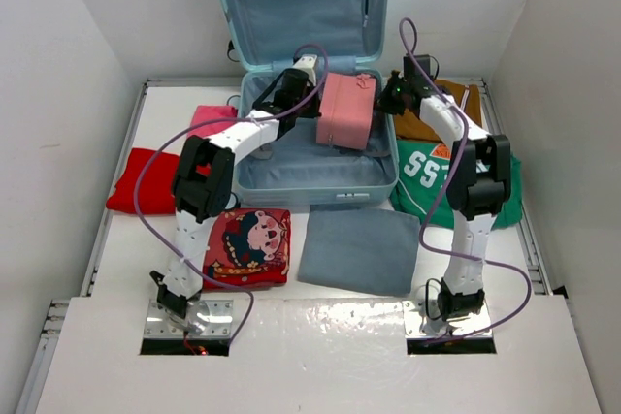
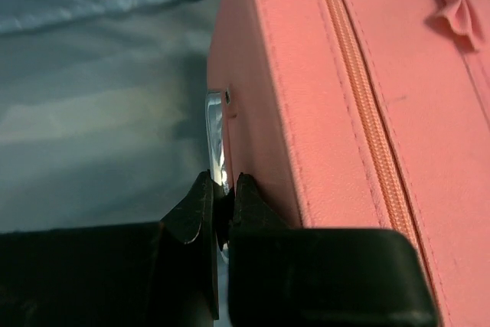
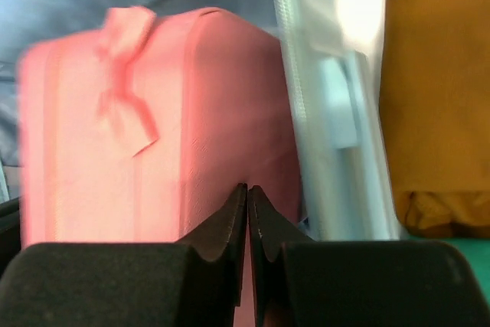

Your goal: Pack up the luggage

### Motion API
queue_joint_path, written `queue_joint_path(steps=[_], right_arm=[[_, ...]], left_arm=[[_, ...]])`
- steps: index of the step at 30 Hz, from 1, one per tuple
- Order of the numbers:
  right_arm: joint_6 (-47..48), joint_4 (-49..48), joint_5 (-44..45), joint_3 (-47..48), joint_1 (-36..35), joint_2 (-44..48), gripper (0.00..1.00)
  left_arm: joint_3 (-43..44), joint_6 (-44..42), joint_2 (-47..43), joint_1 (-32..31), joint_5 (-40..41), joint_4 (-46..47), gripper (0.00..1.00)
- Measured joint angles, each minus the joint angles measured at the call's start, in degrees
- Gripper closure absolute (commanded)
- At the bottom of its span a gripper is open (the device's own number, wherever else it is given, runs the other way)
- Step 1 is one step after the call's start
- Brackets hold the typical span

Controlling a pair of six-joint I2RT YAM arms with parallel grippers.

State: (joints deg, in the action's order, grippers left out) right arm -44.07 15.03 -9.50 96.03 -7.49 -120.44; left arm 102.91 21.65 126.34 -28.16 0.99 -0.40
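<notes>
Nearest the bases, a folded grey cloth [image 1: 357, 249] lies on the tabletop [image 1: 121, 259] at 6 o'clock from the luggage [image 1: 281, 174]. A red cartoon-print bundle [image 1: 250, 244] sits beside it at 7 o'clock. Further back, a red folded garment [image 1: 141, 181] lies at 9 o'clock and a green jersey [image 1: 427, 176] at 4 o'clock. All four are outside the shell.

The luggage lies open in the middle of the tabletop, its tub flat and its lined lid [image 1: 301, 2] standing upright at 12 o'clock. Only one thing is inside: a pink case [image 1: 346, 111] in the right half of the tub. Whether it rests on the lining or hangs just above it cannot be told.

The left arm [image 1: 233, 138] reaches into the tub, and its jaws are pinched on a small metal fitting [image 2: 217, 139] on the case's side. The right arm [image 1: 456, 143] comes in from 3 o'clock. Its jaws are pressed together on nothing, just beside the case.

Farthest back, a pink garment [image 1: 209, 118] at 10 o'clock and a mustard garment [image 1: 427, 125] at 2 o'clock wait outside.

The packing looks barely begun: one item is going in, six soft pieces remain, and the lid has yet to be shut.
</notes>
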Motion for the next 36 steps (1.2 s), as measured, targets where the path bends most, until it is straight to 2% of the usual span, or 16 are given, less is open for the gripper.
queue_joint_path(steps=[11, 14, 15, 17, 19, 23, 27, 31, 36], right_arm=[[6.9, 1.6, 3.5, 8.3, -0.3, -0.1, 0.87], [6.8, -1.9, 0.0, 9.9, -1.9, -0.1, 0.85], [6.7, -3.3, -1.0, 10.5, -2.9, -0.1, 0.78], [6.6, -4.9, -2.4, 10.8, -4.2, 0.0, 0.69], [6.8, -5.5, -3.7, 10.8, -5.2, 0.0, 0.66], [7.0, -5.7, -6.4, 10.5, -4.3, 0.3, 0.64], [7.1, -5.4, -10.2, 8.2, -1.7, 3.1, 0.58], [7.7, -4.9, -13.2, 4.3, 0.8, 8.1, 0.54], [9.6, -3.8, -15.4, 1.6, 3.0, 13.2, 0.51]], left_arm=[[2.4, 9.4, 4.1, 0.6, -2.6, 1.3, 0.78], [2.4, 10.4, 5.1, 0.5, -4.3, 3.9, 0.49], [2.4, 10.8, 5.8, 0.4, -5.0, 4.6, 0.3], [2.6, 11.6, 7.2, 0.3, -5.9, 5.0, 0.17], [3.4, 12.4, 8.9, 0.2, -7.5, 5.2, 0.1], [2.1, 13.6, 10.2, -0.8, -10.0, 7.8, 0.07], [-2.1, 12.9, 7.6, -0.9, -10.8, 9.7, 0.0], [-5.5, 10.2, 3.1, -0.6, -11.5, 9.1, 0.0], [-6.9, 4.1, -6.9, 0.2, -8.9, 8.8, 0.0]])
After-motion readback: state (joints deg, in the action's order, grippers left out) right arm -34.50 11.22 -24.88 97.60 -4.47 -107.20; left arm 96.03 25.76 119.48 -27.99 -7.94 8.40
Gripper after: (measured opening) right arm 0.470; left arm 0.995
